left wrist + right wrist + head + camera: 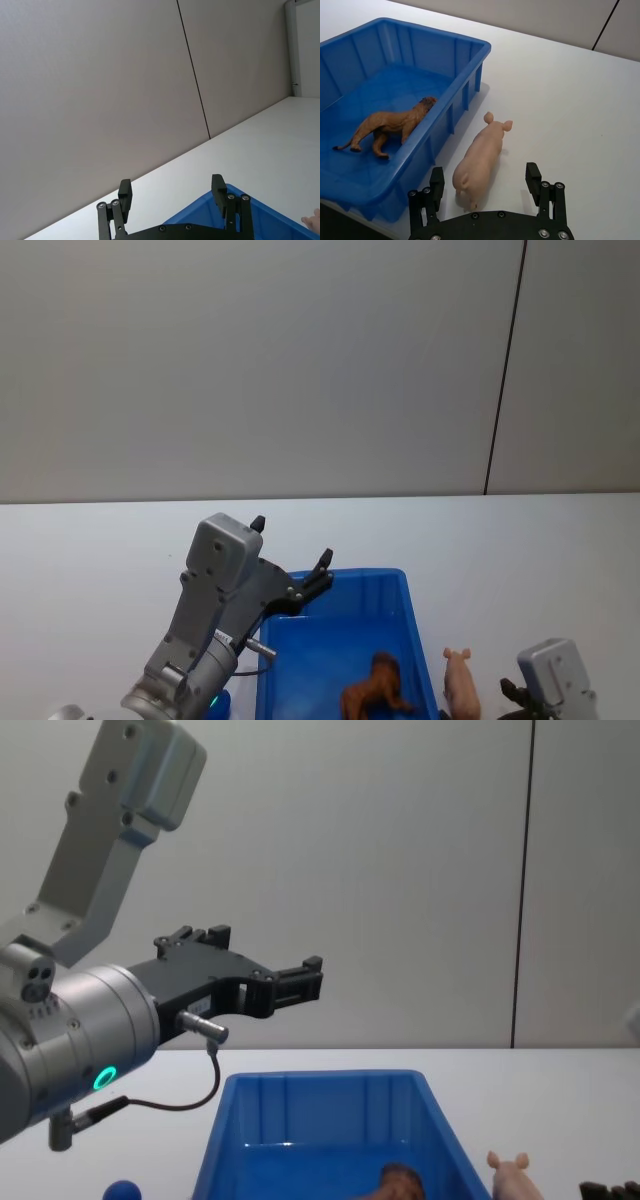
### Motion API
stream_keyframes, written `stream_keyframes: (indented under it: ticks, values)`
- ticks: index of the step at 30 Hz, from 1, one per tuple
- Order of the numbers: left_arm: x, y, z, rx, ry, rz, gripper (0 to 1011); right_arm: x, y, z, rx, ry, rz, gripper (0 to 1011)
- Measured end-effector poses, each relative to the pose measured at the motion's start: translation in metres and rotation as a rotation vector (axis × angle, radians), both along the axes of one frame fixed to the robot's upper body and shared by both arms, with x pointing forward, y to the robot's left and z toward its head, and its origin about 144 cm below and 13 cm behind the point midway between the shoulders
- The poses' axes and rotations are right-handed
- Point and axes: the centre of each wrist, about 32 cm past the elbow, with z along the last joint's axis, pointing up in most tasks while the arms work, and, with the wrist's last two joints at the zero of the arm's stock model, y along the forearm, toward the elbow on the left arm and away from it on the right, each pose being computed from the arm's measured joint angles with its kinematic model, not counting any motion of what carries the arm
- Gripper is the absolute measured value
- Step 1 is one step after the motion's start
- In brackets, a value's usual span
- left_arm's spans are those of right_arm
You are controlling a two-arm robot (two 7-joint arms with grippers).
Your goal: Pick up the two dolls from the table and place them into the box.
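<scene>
Item: pink pig doll (480, 160), on the white worktop (560, 100) just beside the blue box (430, 52), outside its long wall; brown lion doll (390, 125) already inside the box. Right gripper (485, 171), jaws open and empty, beside the box at the pig's near end. Left gripper (171, 181), jaws open and empty, raised above the box's far rim. Handling note: the right jaws likely do best straddling the pig's mid-body, closing squarely on its flanks, then lifting clear of the box rim.

Lower middle of the head view: the box (375, 590) sits on the bench (520, 540), the lion (378, 690) inside it, the pig (461, 688) just outside its right wall.
</scene>
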Motion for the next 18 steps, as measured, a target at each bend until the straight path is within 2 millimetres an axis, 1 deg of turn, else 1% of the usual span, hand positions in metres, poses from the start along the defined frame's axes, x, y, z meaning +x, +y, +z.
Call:
stream_keyframes:
  ticks: [14, 15, 16, 18]
  values:
    - [0.0, 0.0, 0.0, 0.0, 0.0, 0.0, 1001, 0.011, 0.002, -0.008, -0.01, -0.014, -0.016, 998]
    - [0.0, 0.0, 0.0, 0.0, 0.0, 0.0, 1001, 0.011, 0.001, -0.008, -0.01, -0.014, -0.018, 963]
    - [0.0, 0.0, 0.0, 0.0, 0.0, 0.0, 1001, 0.011, 0.001, -0.009, -0.01, -0.013, -0.02, 963]
    - [0.0, 0.0, 0.0, 0.0, 0.0, 0.0, 1001, 0.012, 0.001, -0.01, -0.006, -0.011, -0.025, 925]
